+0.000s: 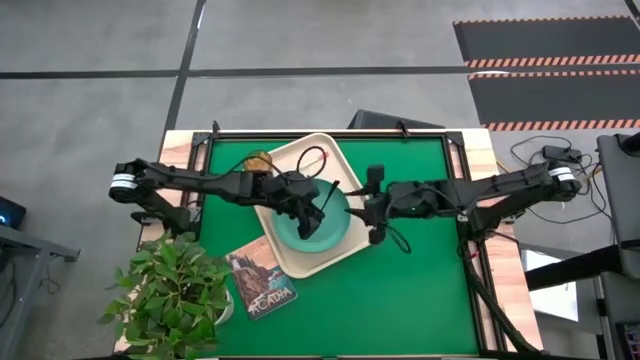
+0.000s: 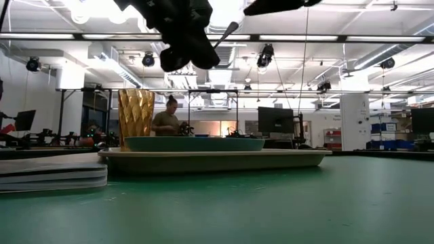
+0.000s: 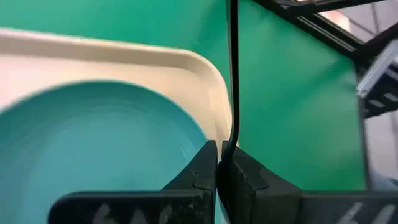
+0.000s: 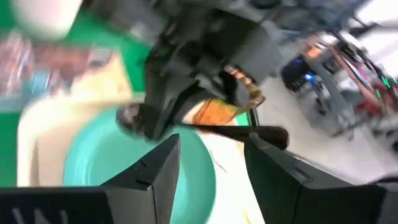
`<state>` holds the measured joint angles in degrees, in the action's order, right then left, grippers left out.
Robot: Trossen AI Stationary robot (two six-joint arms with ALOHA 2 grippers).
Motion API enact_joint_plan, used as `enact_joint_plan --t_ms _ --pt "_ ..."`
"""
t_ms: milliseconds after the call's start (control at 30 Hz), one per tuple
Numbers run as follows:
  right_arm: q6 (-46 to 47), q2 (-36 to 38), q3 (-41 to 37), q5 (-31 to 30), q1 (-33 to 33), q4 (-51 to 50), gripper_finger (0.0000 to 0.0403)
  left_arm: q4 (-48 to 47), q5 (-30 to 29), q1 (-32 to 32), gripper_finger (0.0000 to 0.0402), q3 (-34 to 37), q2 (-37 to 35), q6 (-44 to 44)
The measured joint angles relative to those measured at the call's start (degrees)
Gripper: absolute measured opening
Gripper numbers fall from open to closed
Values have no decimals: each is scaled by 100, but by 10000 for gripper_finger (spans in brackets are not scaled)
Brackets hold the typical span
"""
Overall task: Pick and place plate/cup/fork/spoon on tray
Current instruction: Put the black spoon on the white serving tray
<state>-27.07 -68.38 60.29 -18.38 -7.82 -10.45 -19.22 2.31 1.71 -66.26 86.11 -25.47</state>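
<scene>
The cream tray lies at the table's middle with the teal plate on it. The amber cup stands at the tray's far left corner, and the pink-handled fork lies on the tray's far part. My left gripper hovers over the plate, shut on the dark spoon. My right gripper is open and empty just right of the plate, facing the left gripper. The low view shows the plate on the tray, with the cup behind. My left gripper pinches the spoon's thin handle between its two fingertips. The fingers come from above, slanting down over the plate. The spoon is lifted clear, tilted, and its free end slants up toward the right arm.
A picture-covered book lies at the tray's near left corner. A potted plant stands at the table's near left. Bare green mat lies to the right and near side of the tray. A person works far behind the table.
</scene>
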Motion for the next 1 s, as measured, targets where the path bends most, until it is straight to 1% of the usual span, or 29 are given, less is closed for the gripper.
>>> enact_joint_plan --t_ms 67,200,367,500,700,867,1000 --pt "-637 -199 442 170 -33 -719 165 -14 109 18 0 7 0 -216" --pt "-1683 -708 1136 256 -94 -1246 158 -110 251 22 0 4 0 -513" --pt "-2534 -1449 1791 228 -76 -1640 151 -134 834 18 0 5 33 -861" --pt "-2950 -1945 2177 82 -82 -1886 148 -140 1073 18 0 7 22 -936" --pt "-3385 -2491 2574 -687 -76 -2149 145 -227 1259 9 0 7 0 -1061" --pt "-3588 -2690 2733 -718 -80 -2426 129 -472 1285 11 0 7 0 -1066" --pt "-3600 -2710 2751 -718 -80 -2468 99 -488 1368 18 0 7 0 -1041"
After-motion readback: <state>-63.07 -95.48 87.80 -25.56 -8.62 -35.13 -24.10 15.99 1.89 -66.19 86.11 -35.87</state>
